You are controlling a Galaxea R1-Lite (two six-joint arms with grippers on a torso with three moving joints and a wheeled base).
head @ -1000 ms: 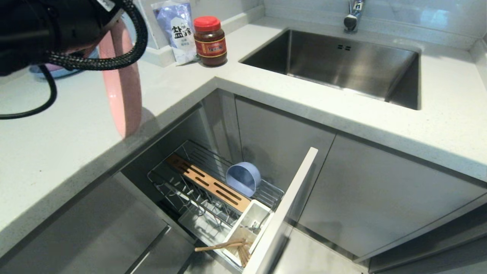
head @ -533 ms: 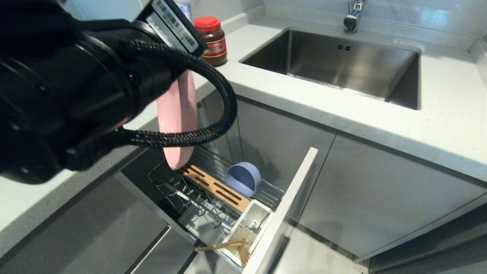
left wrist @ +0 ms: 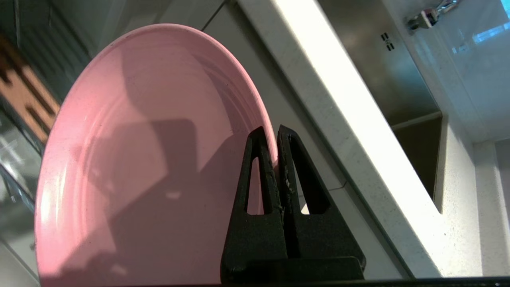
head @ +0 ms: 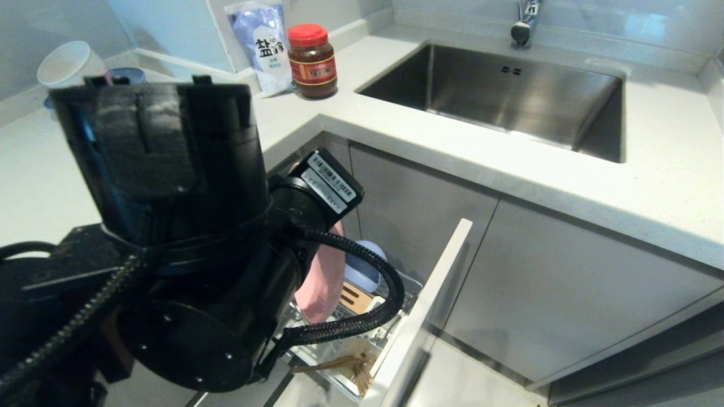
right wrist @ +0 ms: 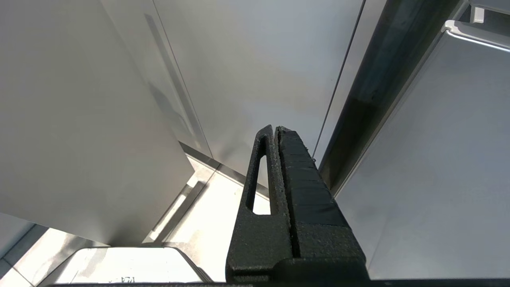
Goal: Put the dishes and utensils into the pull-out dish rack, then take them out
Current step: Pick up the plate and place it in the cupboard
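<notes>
While the left arm fills the near-left of the head view, the scene reads as follows.
Left end effector (left wrist: pixel 275 133): fingers pinched together on the rim of the pink plate (left wrist: pixel 151 159), gripping it edge-on.
Pink plate: held upright over the pull-out dish rack (head: pixel 407 285), below the front edge of the table (head: pixel 509 164); only its lower edge peeks past the arm in the head view.
Blue-grey bowl (head: pixel 362 268): on its side in the rack, just beside the plate, mostly hidden.
Wooden board (head: pixel 355 295): in the rack, a small part showing under the plate.
Chopsticks (head: pixel 339 364): at the rack's front end, near the grey front panel (head: pixel 430 305).
Right end effector (right wrist: pixel 275 131): fingers pressed together, nothing between them, hanging low beside cabinet doors.
Table's back edge: salt bag (head: pixel 261 42) and red-lidded jar (head: pixel 312 59); sink (head: pixel 498 96) set in the table to the right.
</notes>
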